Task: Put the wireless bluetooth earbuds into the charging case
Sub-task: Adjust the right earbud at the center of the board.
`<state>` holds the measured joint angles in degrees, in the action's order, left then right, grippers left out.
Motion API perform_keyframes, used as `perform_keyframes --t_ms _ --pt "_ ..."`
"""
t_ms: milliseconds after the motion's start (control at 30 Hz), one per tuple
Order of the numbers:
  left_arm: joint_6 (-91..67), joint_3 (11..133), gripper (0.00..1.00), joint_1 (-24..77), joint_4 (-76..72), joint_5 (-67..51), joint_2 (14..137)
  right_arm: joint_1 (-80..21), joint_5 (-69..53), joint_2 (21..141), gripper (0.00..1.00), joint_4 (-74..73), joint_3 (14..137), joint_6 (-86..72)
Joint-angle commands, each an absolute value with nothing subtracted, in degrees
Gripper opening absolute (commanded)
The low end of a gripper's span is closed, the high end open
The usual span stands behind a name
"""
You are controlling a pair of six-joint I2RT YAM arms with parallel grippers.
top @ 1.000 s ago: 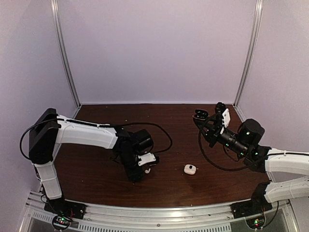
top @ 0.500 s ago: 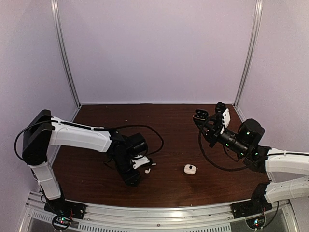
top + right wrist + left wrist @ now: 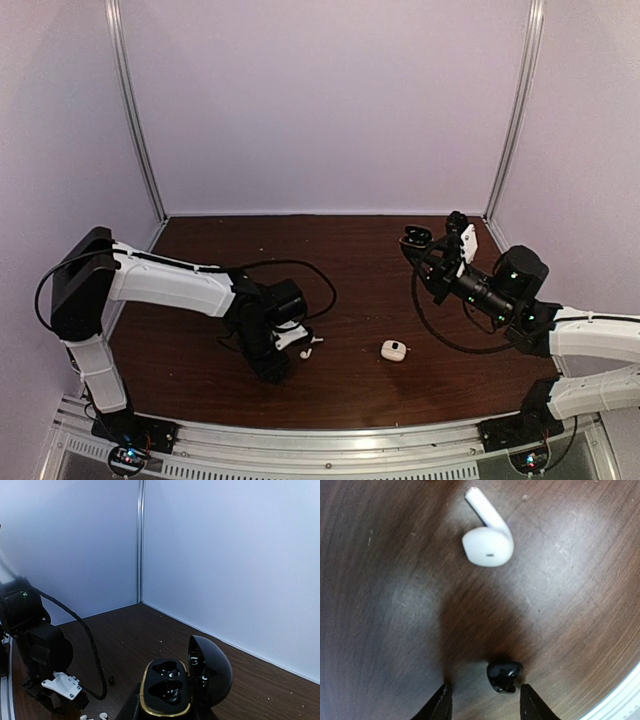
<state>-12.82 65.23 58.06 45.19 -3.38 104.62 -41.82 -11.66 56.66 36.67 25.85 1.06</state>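
Wells empty in the black case (image 3: 167,687) our right claw (image 3: 424,250) grips; our open left claw (image 3: 482,706) flanks a black earbud (image 3: 504,676)

Overhead view, left wrist close, shared white earbud (image 3: 488,547)

No lettering can be read in any view.
The white earbud (image 3: 488,547) shows only a small dark slot, no logo. The black earbud (image 3: 504,676) lying near it, toward the camera, is plain. The open black charging case (image 3: 212,672) and the small white case (image 3: 394,350) show no legible mark.
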Motion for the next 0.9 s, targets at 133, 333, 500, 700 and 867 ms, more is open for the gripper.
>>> perform_keyframes --t_ms 133,333,500,700,867 --pt "-14.1 64.5 0.45 57.4 45.3 4.6 106.1 -41.3 -10.8 55.6 0.0 37.8 25.5 1.1" --pt "-13.7 65.1 0.38 57.3 45.1 6.3 105.6 -41.3 -10.9 55.3 0.0 38.0 25.2 1.1" --pt "-8.2 64.9 0.38 57.4 43.6 0.3 103.0 -41.3 -10.7 54.9 0.0 37.7 25.1 1.1" --pt "5.0 65.0 0.43 57.4 43.7 -4.3 96.3 -41.2 -10.7 54.6 0.0 37.6 25.0 1.1" --pt "10.7 68.2 0.43 57.4 46.5 -3.9 98.7 -41.2 -10.8 54.6 0.0 37.8 25.0 1.0"
